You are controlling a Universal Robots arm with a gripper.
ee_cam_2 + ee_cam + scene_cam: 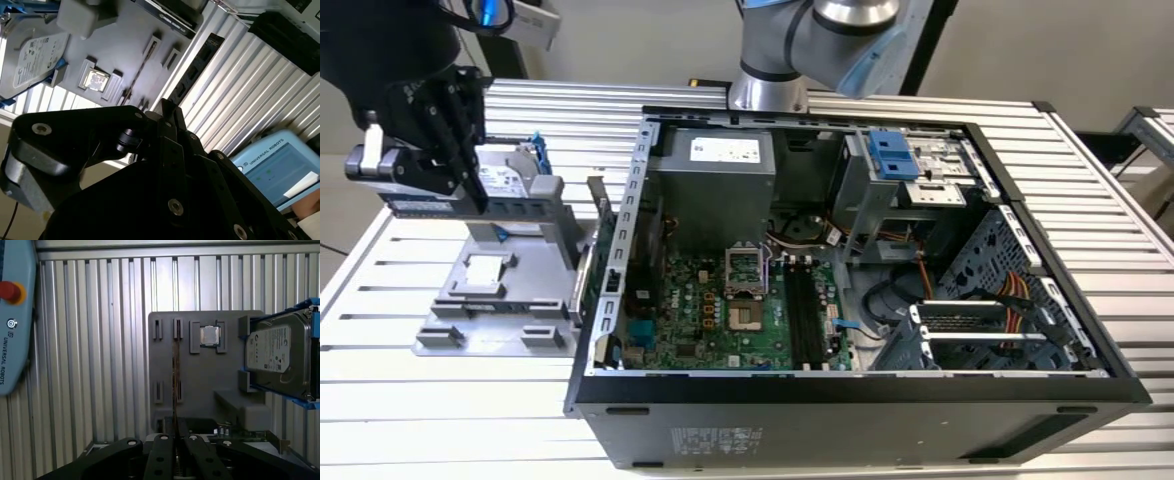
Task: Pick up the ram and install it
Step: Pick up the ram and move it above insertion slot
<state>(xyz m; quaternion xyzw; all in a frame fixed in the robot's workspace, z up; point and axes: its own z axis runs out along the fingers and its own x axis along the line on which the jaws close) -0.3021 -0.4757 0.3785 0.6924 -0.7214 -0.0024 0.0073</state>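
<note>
Grey plastic holder (494, 320) on slatted metal table (400, 410), at exterior view's left of open black computer case (854, 420). Holds silver boxy hard drive (274, 355) and, in slots, thin dark ram stick (175, 370).

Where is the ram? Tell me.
The ram stands on edge in the grey holder, beside the processor chip, in the first wrist view; that holder sits at the exterior view's left of the open computer case.

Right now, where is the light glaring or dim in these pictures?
In the exterior view the table slats gleam while the computer case lies shadowed inside; in the first wrist view the processor chip catches a glint; in the second wrist view the hard drive label glares pale.
</note>
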